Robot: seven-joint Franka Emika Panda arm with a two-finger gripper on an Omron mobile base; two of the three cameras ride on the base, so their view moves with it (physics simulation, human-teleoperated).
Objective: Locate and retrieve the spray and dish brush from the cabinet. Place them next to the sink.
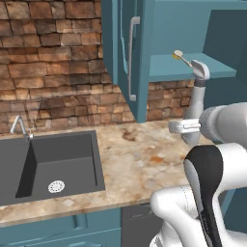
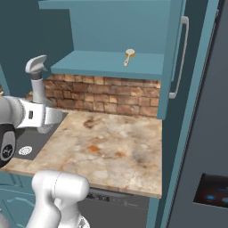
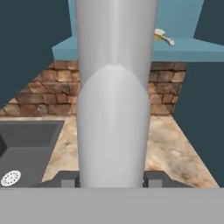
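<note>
The cabinet [image 2: 107, 67] stands open above the counter [image 1: 140, 159]. The gripper [image 3: 111, 180] clasps the upright spray [image 3: 114, 109] between its jaws. The dish brush [image 2: 129, 56] lies on the shelf, beyond the hand.

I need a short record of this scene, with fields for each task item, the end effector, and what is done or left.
spray: spray bottle upright, held in the end effector above the counter, in front of the open cabinet
end effector: closed on the bottle's body
dish brush: lying on the cabinet shelf, untouched
sink: to the left of the held bottle, nothing placed beside it
done: spray taken off the shelf
left: set spray by the sink, fetch the brush
</note>
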